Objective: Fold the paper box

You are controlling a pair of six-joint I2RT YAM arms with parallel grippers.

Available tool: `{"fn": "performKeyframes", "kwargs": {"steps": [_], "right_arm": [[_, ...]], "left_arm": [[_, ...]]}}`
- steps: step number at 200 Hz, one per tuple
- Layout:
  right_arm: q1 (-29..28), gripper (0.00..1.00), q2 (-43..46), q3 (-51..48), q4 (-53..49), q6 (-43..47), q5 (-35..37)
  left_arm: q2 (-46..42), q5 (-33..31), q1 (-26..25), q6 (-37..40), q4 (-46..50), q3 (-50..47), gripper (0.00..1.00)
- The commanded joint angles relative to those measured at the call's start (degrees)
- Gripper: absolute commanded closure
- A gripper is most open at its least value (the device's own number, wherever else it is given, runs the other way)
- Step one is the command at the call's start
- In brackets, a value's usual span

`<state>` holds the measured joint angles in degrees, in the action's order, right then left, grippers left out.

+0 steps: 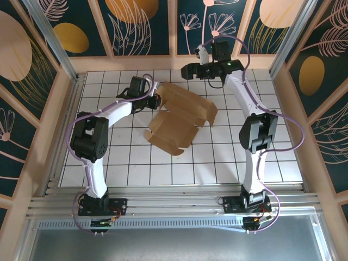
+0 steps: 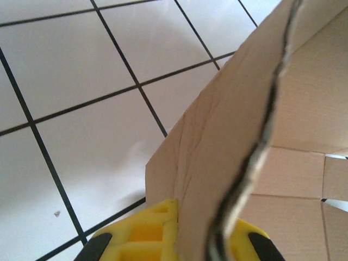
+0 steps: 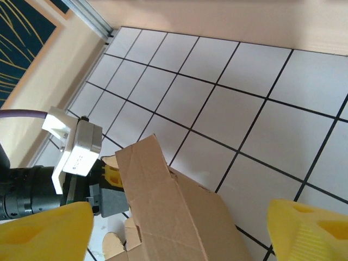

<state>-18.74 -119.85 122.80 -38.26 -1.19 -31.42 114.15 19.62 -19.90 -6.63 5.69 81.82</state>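
1. On the white tiled table [image 1: 206, 163], around the middle and a little toward the far side, lies the paper box [image 1: 182, 120]. It is plain brown cardboard, only partly folded, and its flaps spread out to several sides.
2. At the far left corner of the cardboard we see the left gripper [image 1: 154, 99]. Its arm reaches there from the left side of the table.
3. In the left wrist view, a flap of the box stands up from the tiles and passes between the yellow fingers [image 2: 136, 236]. The jaws are pressed together on this flap, so the left gripper has the box in its grip.
4. In the right wrist view we see the same grip from the other side. The left gripper holds the edge of a raised panel, and this panel stands tilted above the tiles.
5. The right gripper [image 1: 190, 70] hangs beyond the far edge of the box, near the back wall [image 1: 163, 62].
6. Its two yellow fingertips [image 3: 304, 228] are far apart, so the jaws are wide open. We see the cardboard between them in that view, but neither finger touches it, and this gripper holds nothing.
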Motion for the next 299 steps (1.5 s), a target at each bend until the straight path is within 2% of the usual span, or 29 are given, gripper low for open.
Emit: {"fn": "performKeyframes", "kwargs": {"steps": [1,14,44,65,78,96,124,146,182,216,235,259,272,286,299], "right_arm": [[-3.2,0.23,-2.1,4.2,-5.4,0.7,5.9],[-4.7,0.27,-3.8,6.0,-5.9,-1.8,6.4],[-7.3,0.27,-9.4,14.5,-10.1,-9.4,12.7],[-9.2,0.27,-12.9,20.7,-15.1,-18.4,20.9],[-10.9,0.3,-11.8,19.9,-14.5,-26.5,27.6],[-14.3,0.26,-9.6,18.9,-14.5,-35.4,37.7],[-18.4,0.24,-7.9,15.3,-13.5,-47.9,40.2],[-19.0,0.24,-9.0,15.1,-14.5,-55.7,41.1],[-17.8,0.24,-11.7,16.9,-17.3,-59.9,43.6],[-17.4,0.24,-12.8,14.2,-19.8,-61.7,45.8],[-16.9,0.24,-12.9,12.3,-18.5,-61.6,44.1],[-16.7,0.16,-12.4,10.4,-12.0,-59.3,37.1],[-16.7,0.06,-11.7,8.6,-8.5,-59.1,34.1],[-16.7,0.04,-11.2,7.6,-7.1,-58.7,33.8],[-16.8,0.06,-11.6,8.1,-9.2,-57.6,36.8]], "left_arm": [[-0.1,-0.7,-0.3,2.0,-1.2,1.2,1.0],[0.4,-0.7,-0.4,1.4,-1.7,0.8,1.0],[0.5,-1.6,-0.5,1.0,-3.5,-1.0,1.0],[0.4,-3.0,-0.6,0.6,-4.6,-1.7,1.0],[0.2,-3.7,-0.6,0.6,-5.0,-1.8,1.0],[0.1,-4.2,-0.7,0.7,-5.7,-2.0,1.0],[0.4,-5.1,-0.7,1.0,-6.3,-1.7,1.0],[0.1,-5.6,-0.7,0.9,-7.8,-2.6,1.0],[0.1,-5.2,-0.7,1.1,-8.6,-2.9,1.0],[0.3,-4.9,-0.7,1.1,-9.0,-2.7,1.0],[0.2,-4.7,-0.8,1.0,-9.3,-2.8,1.0],[0.2,-4.6,-0.7,1.3,-9.1,-2.7,1.0],[0.5,-4.6,-0.8,1.3,-8.9,-2.4,1.0],[0.7,-4.4,-0.8,1.0,-8.8,-2.1,1.0],[0.9,-4.2,-0.8,0.7,-8.8,-1.9,1.0]]}}
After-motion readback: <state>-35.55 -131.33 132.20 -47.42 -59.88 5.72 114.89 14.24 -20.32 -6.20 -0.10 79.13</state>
